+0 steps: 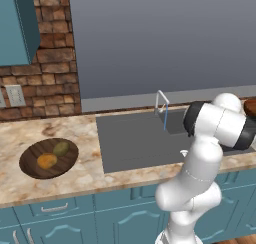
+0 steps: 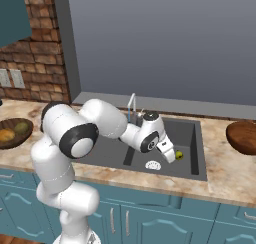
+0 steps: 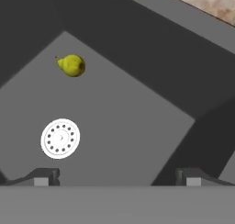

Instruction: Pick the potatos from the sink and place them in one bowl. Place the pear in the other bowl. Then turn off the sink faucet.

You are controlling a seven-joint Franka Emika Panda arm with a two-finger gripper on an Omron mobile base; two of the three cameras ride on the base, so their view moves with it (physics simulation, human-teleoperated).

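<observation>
Two potatos, one golden-orange (image 1: pixel 47 161) and one olive-green (image 1: pixel 61 148), lie in the dark brown wooden bowl (image 1: pixel 30 163) on the counter at left; the same bowl (image 2: pixel 11 140) sits at the left edge of the right base view. A yellow-green pear (image 2: pixel 178 155) (image 3: pixel 72 65) rests on the floor of the sink (image 2: pixel 192 133) (image 3: pixel 137 113). My gripper (image 2: pixel 170 157) (image 3: pixel 117 179) hangs open above the well, high over the pear and apart from it, with nothing between its fingers. The reddish-brown bowl (image 2: pixel 242 136) stands empty right of the sink. The faucet (image 1: pixel 161 105) (image 2: pixel 131 108) arches over the basin with a thin blue stream below its spout.
A white round drain (image 3: pixel 60 138) (image 2: pixel 153 165) lies below the gripper on the sink floor. Steep dark sink walls (image 3: pixel 151 48) rise around the well. A brick wall (image 1: pixel 50 63) with outlets stands behind the marble counter (image 1: pixel 80 178).
</observation>
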